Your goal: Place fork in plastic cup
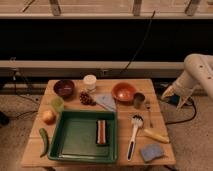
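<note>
The fork [149, 113] is laid on the table [106, 86] right of centre, just beside the grey cup [138, 99] and above the yellow stick [156, 135]. The plastic cup [57, 104] is set at the left, between the dark bowl [64, 88] and the apple [48, 117], near the tray [75, 140]. The gripper [171, 93] is held at the right of the frame, off the table's edge and apart from the fork. How far it is open cannot be told, but it holds nothing.

You see a lab-style test space: a black cable [141, 44] and a wall rail [60, 64] behind the wooden table [106, 86]; the gripper [169, 93] hangs beside its right edge.
</note>
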Robot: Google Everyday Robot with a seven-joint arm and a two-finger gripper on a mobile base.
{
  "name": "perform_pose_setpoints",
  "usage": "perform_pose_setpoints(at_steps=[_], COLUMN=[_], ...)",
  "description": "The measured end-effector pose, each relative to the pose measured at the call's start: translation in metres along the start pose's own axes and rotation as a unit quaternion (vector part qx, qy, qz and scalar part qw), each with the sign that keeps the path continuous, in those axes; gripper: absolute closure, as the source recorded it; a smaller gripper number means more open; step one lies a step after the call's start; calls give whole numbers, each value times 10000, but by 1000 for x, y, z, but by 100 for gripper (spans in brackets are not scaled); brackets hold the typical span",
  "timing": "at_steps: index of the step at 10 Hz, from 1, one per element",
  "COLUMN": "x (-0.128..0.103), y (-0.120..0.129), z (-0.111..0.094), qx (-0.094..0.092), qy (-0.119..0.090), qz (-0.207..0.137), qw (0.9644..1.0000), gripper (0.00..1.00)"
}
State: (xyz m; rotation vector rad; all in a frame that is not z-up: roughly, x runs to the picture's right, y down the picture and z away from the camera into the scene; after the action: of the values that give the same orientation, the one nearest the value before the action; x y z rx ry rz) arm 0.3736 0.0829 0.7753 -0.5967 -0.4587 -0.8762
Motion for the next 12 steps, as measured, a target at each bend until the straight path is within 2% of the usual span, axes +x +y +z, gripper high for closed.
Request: perform_pose_setpoints(at_steps=[8, 10, 11, 12], x=[-1, -6, -11, -17], y=[-1, -12, -23, -37], z=[2, 18, 31, 55], qx=[-12, 6, 7, -35], qy=[0, 59, 75, 90], qz=[-57, -282, -426, -632], qw=[10000, 9996, 9991, 9980], gripper=[39, 39, 39, 39])
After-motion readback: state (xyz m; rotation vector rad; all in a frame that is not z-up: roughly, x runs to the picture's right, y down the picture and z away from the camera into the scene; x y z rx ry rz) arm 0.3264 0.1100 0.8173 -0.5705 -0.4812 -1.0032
